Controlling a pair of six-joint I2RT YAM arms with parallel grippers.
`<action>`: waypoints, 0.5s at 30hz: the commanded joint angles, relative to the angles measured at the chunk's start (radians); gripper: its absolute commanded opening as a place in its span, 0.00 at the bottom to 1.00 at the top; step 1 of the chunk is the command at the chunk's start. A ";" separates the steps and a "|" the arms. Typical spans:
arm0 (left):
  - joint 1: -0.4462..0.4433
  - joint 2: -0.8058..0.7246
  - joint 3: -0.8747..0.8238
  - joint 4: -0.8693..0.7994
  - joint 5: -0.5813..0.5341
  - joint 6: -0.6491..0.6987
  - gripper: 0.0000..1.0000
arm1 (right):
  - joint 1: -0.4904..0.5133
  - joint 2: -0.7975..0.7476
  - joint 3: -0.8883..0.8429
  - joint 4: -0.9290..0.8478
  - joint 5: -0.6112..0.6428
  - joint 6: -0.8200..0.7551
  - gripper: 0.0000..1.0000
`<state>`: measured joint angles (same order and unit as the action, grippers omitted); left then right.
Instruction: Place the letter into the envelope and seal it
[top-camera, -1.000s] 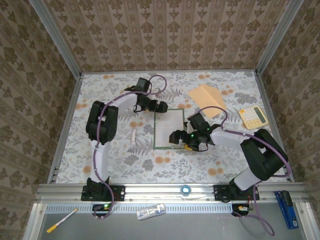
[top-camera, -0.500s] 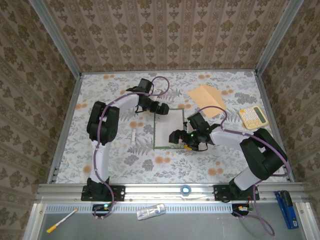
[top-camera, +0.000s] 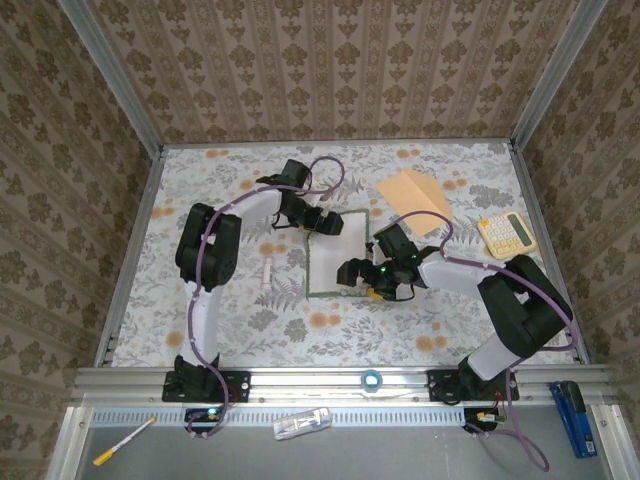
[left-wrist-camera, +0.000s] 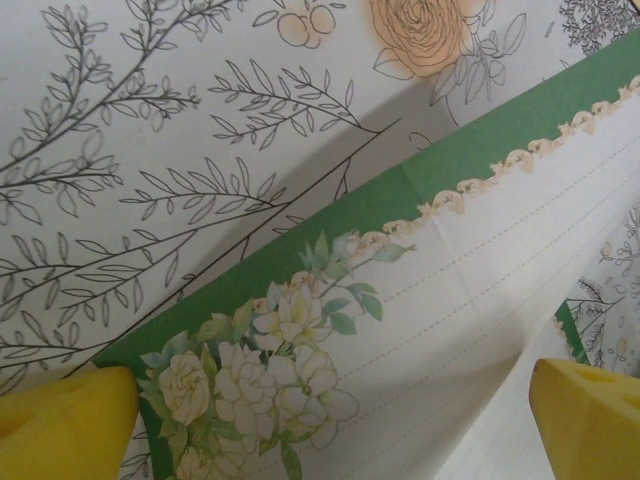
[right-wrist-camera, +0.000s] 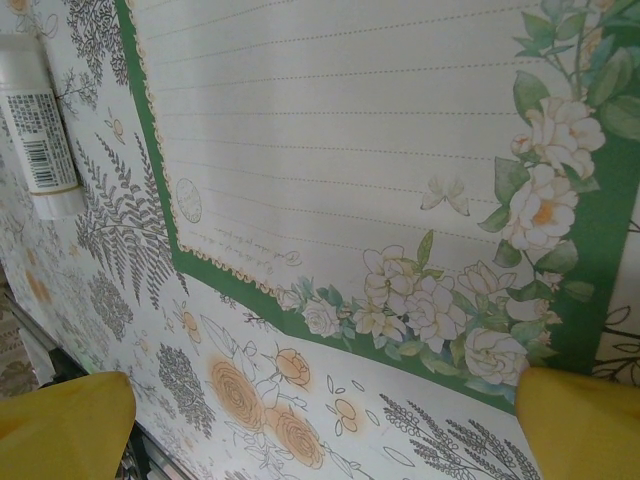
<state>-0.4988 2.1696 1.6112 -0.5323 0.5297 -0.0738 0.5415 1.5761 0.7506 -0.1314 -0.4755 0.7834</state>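
Letter (top-camera: 335, 262) lay on the tabletop (top-camera: 220, 190), envelope (top-camera: 412, 198) well apart. Left tool (top-camera: 327, 222) sat at its far edge, right tool (top-camera: 357, 276) at its near corner. Left wrist: fingers (left-wrist-camera: 65, 420) stood wide around a letter corner. Right wrist: wide too.

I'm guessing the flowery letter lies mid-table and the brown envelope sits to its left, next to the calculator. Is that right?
Not quite. In the top external view the envelope lies to the right of the letter and a little further back, not to its left. The rest holds: the letter is mid-table, and the calculator sits next to the envelope.
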 joint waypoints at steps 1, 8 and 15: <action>-0.014 -0.034 0.013 -0.094 0.051 0.018 1.00 | -0.005 0.027 0.012 -0.019 0.016 -0.023 1.00; 0.004 -0.067 0.033 -0.121 0.141 0.037 1.00 | -0.005 0.021 0.016 -0.034 0.020 -0.032 1.00; 0.037 -0.114 0.039 -0.145 0.226 0.046 1.00 | -0.005 0.026 0.016 -0.040 0.021 -0.037 1.00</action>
<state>-0.4793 2.1197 1.6176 -0.6418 0.6830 -0.0521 0.5415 1.5780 0.7528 -0.1329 -0.4755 0.7654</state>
